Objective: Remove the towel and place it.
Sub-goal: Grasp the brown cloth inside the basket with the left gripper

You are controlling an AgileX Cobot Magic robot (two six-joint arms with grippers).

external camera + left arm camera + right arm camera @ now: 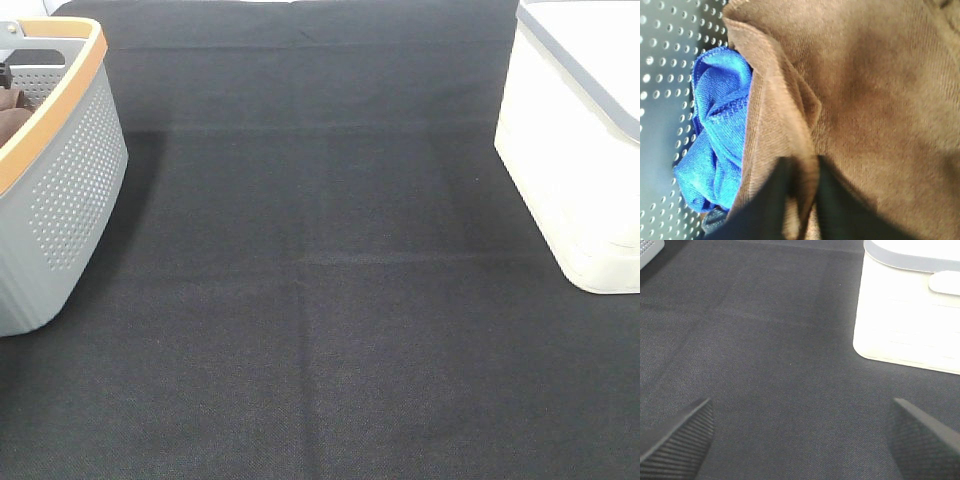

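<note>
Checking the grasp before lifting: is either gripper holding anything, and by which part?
The left gripper pinches a raised fold of the brown towel in the basket; the right gripper is open, holding nothing.

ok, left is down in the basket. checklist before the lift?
1. Left gripper closed on a fold of the towel: ok.
2. Blue cloth lies beside the fold, outside the fingers: ok.
3. How deep the fold sits in the grip: cannot tell.
4. Clearance to the basket rim: cannot tell, the gripper is hidden in the high view.
5. Right gripper open, holding nothing, over the mat: ok.
6. White bin stands apart from the basket: ok.
</note>
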